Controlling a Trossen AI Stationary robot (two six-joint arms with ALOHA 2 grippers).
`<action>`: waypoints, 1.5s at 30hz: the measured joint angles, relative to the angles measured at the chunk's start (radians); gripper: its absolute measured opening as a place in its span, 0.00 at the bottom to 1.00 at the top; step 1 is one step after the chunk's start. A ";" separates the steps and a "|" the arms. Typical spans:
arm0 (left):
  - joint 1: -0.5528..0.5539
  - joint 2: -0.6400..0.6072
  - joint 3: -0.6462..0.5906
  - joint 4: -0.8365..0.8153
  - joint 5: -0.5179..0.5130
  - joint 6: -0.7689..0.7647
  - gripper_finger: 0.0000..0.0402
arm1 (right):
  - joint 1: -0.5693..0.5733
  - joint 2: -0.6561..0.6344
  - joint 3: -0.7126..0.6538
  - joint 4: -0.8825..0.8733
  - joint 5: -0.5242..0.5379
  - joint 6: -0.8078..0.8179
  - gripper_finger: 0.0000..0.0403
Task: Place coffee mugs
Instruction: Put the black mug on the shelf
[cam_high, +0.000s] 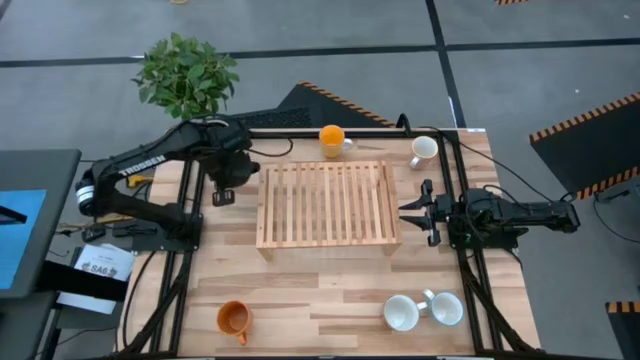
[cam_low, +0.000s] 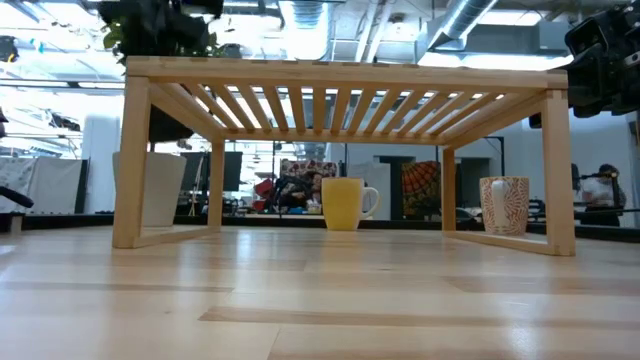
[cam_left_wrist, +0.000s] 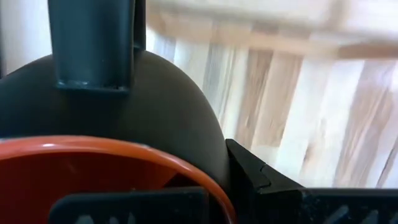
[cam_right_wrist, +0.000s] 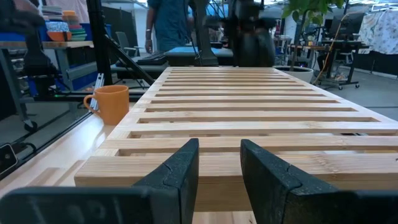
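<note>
Red mug (cam_left_wrist: 93, 174) sits clamped in the left tool (cam_high: 222, 190) beside the wooden rack (cam_high: 325, 205), probably for placing, while the right tool (cam_high: 420, 210) waits slightly apart.

I'm seeing the rack (cam_high: 327, 207) sitting mid-table, one mug (cam_high: 332, 139) standing behind it, two mugs (cam_high: 422, 310) before its right end.

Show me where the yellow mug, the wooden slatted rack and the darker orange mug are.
yellow mug (cam_high: 331, 137): high view, its open mouth.
wooden slatted rack (cam_high: 326, 204): high view, middle slats of its top.
darker orange mug (cam_high: 232, 318): high view, its open mouth.
</note>
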 joint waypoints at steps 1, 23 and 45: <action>-0.021 0.000 0.032 -0.018 -0.015 -0.011 0.01 | 0.000 0.000 0.000 0.000 0.000 0.000 0.36; -0.284 0.386 0.592 -0.202 -0.077 -0.141 0.01 | 0.000 0.000 0.000 0.000 0.000 0.000 0.36; -0.276 0.506 0.607 -0.197 -0.041 -0.088 0.09 | 0.000 0.000 0.000 0.000 0.000 0.000 0.36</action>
